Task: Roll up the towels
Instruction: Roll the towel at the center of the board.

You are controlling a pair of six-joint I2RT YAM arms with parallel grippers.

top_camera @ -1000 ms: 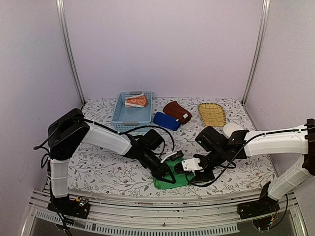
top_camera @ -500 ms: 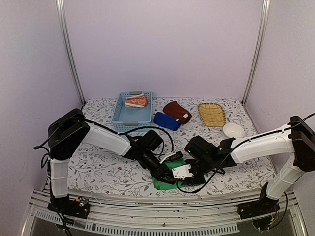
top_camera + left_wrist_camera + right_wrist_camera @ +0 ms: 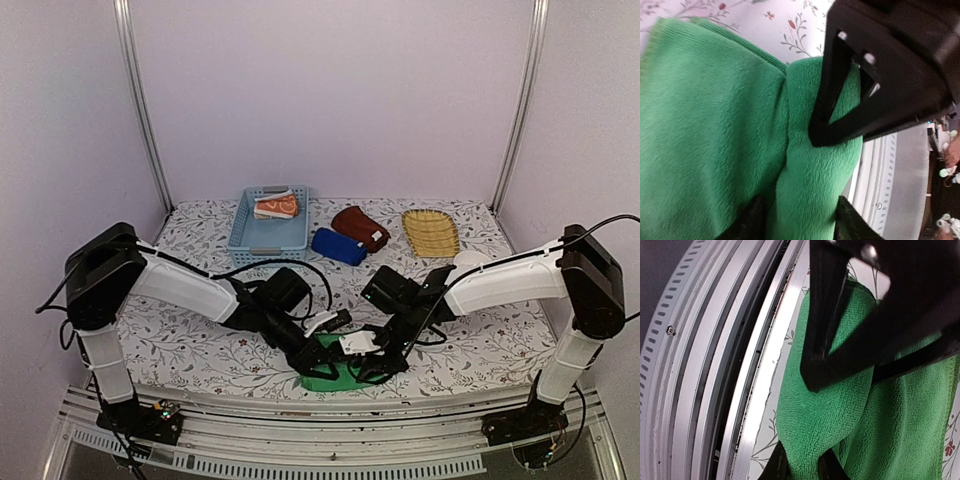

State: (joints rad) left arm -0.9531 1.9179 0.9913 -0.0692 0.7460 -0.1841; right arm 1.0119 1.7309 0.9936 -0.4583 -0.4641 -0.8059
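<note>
From above, both arms are reaching down to the green towel [image 3: 332,379]. It is lying at the near edge of the counter [image 3: 190,345]. The left claw [image 3: 320,352] and the right claw [image 3: 363,352] are meeting over it. I think the rolling is only starting.

From the left wrist, the left claw [image 3: 800,222] is standing spread. A thick, fluffy fold of the towel [image 3: 715,125] is lying between its fingers.

From the right wrist, the right claw [image 3: 805,467] is pinching the towel's [image 3: 810,410] edge beside the metal rail [image 3: 735,365]. Next, I think the claws need to turn that fold over, keeping it tight.
</note>
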